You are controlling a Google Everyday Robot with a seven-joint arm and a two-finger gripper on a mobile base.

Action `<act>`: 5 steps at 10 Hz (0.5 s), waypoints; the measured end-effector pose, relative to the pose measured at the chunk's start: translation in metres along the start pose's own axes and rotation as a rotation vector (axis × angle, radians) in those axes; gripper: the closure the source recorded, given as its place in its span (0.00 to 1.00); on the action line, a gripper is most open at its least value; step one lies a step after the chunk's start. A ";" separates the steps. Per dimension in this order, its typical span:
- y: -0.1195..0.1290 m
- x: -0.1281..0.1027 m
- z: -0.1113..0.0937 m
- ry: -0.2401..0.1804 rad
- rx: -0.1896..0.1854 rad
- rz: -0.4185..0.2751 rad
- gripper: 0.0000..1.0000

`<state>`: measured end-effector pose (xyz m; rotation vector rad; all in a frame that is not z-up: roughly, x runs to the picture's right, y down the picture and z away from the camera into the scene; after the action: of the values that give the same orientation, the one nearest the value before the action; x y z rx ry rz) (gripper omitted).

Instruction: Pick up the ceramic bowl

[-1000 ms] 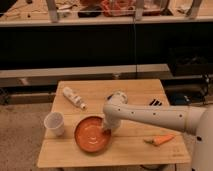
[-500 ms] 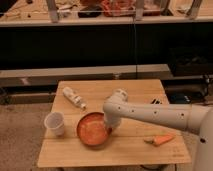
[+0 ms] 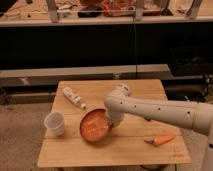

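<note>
At jaws, w/ rim touching: ceramic bowl (image 3: 94,127).

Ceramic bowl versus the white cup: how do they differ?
The ceramic bowl is orange-red; the cup is white. The bowl is wide and shallow; the cup is narrower and taller. The claw is at the bowl's rim; the cup stands alone. Both are round and open-topped.

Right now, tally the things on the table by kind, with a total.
ceramic bowl: 1
white cup: 1
white bottle: 1
orange carrot-like item: 1
black item: 1
Total: 5
The gripper is at the bowl's right rim.
</note>
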<state>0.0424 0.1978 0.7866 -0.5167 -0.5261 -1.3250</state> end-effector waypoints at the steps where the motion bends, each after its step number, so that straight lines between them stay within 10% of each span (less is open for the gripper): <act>1: 0.000 0.001 -0.004 0.004 -0.004 -0.002 1.00; 5: 0.002 0.007 -0.027 0.018 -0.019 0.000 1.00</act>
<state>0.0475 0.1761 0.7694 -0.5196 -0.4990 -1.3348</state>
